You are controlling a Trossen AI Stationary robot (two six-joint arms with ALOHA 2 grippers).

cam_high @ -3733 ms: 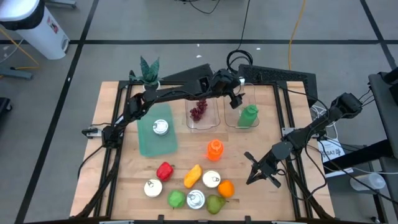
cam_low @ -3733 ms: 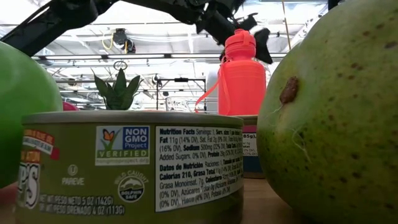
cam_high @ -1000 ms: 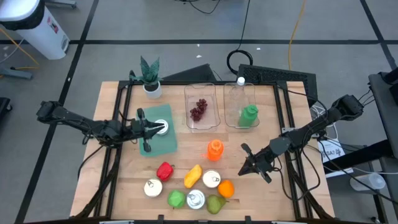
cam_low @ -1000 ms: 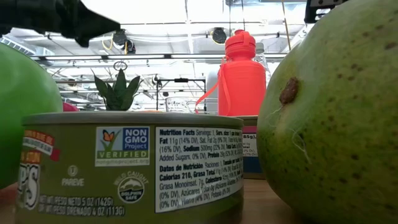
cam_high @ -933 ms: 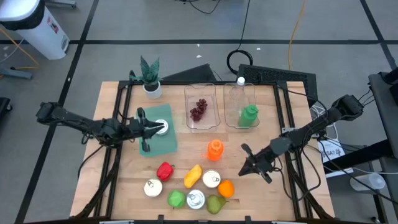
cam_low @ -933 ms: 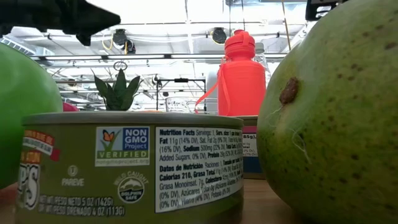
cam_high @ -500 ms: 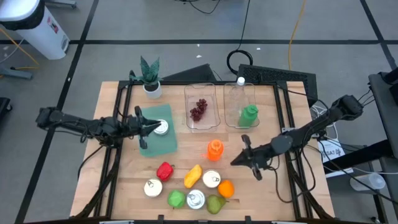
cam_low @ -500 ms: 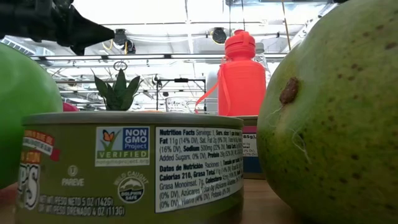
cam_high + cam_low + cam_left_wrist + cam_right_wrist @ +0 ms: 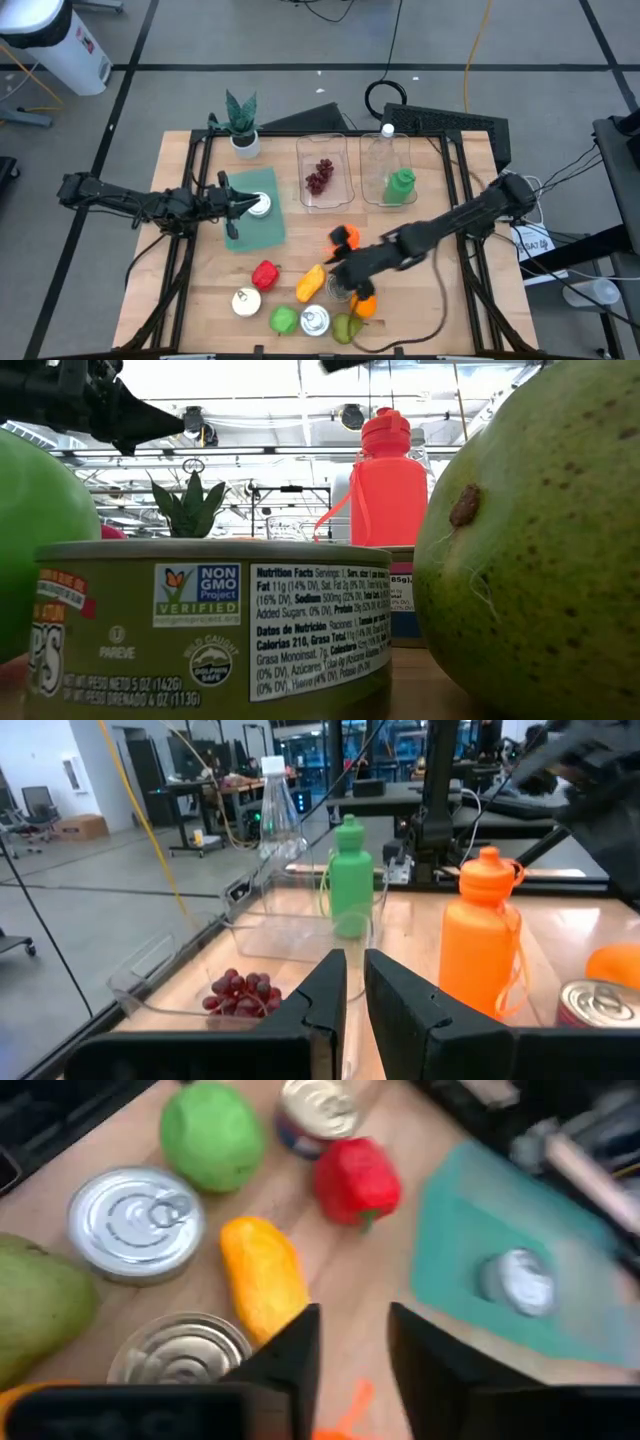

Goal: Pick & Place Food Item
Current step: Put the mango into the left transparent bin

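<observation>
Reaching over the front of the table (image 9: 420,300), the right end effector (image 9: 338,272) hangs with its two dark fingers (image 9: 290,1355) set a narrow gap apart and nothing between them, well above the silver-lidded can (image 9: 340,288) that sits beside the yellow mango (image 9: 310,282). Taking that mango as the mark: a red bell pepper (image 9: 265,273) lies just to its left, an orange bottle (image 9: 345,238) stands just behind it to the right, and an orange fruit (image 9: 364,303) rests to its right, past the can. In front of the mango sit a green apple (image 9: 284,320), a second can (image 9: 315,320) and a green pear-like fruit (image 9: 346,327); a third can (image 9: 245,301) sits front-left of it.

Well behind and left of the mango, the left end effector (image 9: 238,205) is nearly closed over the flat teal mat (image 9: 250,232), next to a fourth can (image 9: 259,205).

Two clear plastic trays stand behind the mango: one (image 9: 325,190) holds a bunch of dark red grapes (image 9: 319,178), the other (image 9: 385,195) a green bottle (image 9: 401,186) and a clear bottle with a white cap (image 9: 383,148). A small potted plant (image 9: 240,118) stands at the far left corner.
</observation>
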